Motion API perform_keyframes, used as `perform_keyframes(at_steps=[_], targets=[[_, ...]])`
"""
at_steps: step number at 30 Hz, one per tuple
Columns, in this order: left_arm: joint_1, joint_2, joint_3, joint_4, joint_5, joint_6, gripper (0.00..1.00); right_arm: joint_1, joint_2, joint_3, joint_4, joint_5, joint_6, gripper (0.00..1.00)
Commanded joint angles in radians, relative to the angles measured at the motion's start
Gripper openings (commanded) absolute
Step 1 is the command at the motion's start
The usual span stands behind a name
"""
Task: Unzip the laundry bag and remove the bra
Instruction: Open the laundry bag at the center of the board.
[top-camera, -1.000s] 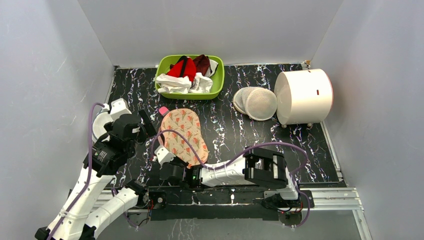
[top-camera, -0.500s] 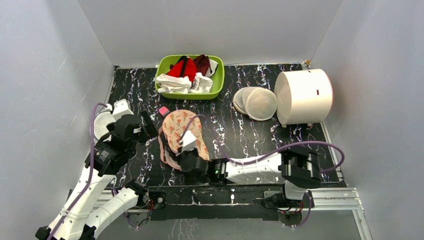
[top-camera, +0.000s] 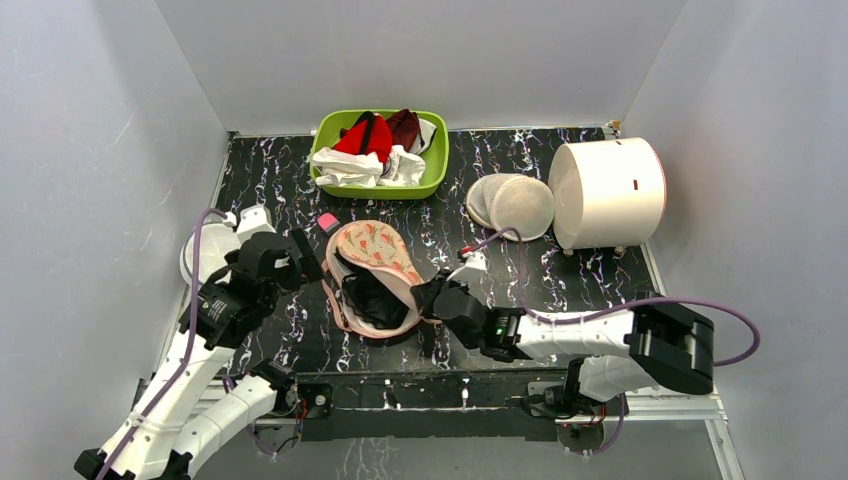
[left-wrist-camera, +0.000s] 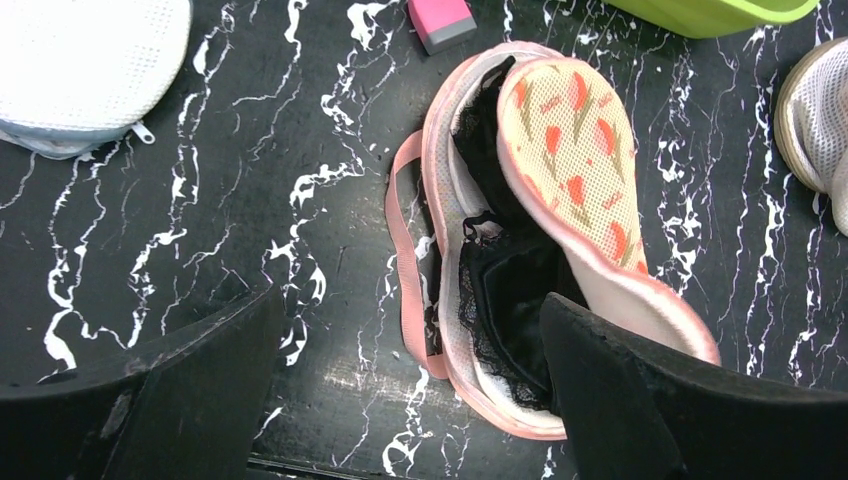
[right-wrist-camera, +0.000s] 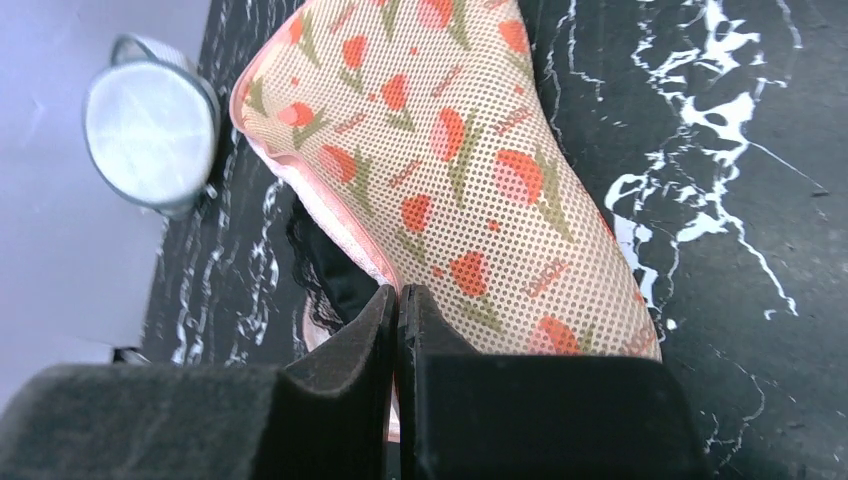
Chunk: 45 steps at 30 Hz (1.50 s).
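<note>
Overhead, laundry bag (top-camera: 375, 248) left of centre on the black, white-veined bench (top-camera: 270, 190), pale grey walls all round; long axis far to near, upper flap raised, black bra (top-camera: 366, 297) lying inside. From the left wrist: left end effector (left-wrist-camera: 410, 300) spread wide, empty, beside the bag; peach floral flap, pink edging, white mesh lining, black lace. From the right wrist: right end effector (right-wrist-camera: 398, 300) pinched shut on the flap's pink edge.

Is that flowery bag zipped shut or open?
Open: the bag's flowered top half is lifted off the bottom half, and the black bra shows inside.
</note>
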Motion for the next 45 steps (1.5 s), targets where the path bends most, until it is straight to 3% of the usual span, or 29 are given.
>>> perform_keyframes(at_steps=[1,13,27,30,34,38,41,45], targets=[[0.006,0.01,-0.025,0.032,0.061,-0.01,0.98,-0.021,-0.103,-0.05,0.026,0.092,0.139,0.0],[0.006,0.127,-0.134,0.164,0.293,-0.042,0.98,-0.067,-0.244,-0.115,-0.247,0.27,0.246,0.0],[0.007,0.213,-0.25,0.3,0.461,-0.091,0.97,-0.097,-0.394,-0.232,-0.562,0.346,0.274,0.01],[0.006,0.215,-0.276,0.322,0.476,-0.1,0.95,-0.099,-0.42,-0.254,-0.615,0.356,0.258,0.18],[0.006,0.224,-0.28,0.318,0.467,-0.095,0.89,-0.099,-0.472,-0.242,-0.68,0.372,0.196,0.51],[0.006,0.229,-0.271,0.289,0.402,-0.071,0.83,-0.099,-0.556,-0.231,-0.439,0.238,-0.215,0.71],[0.006,0.26,-0.265,0.293,0.403,-0.069,0.77,-0.099,-0.588,-0.226,-0.321,0.092,-0.476,0.94],[0.006,0.319,-0.256,0.32,0.398,-0.07,0.72,-0.104,-0.555,-0.21,-0.28,0.055,-0.591,0.98]])
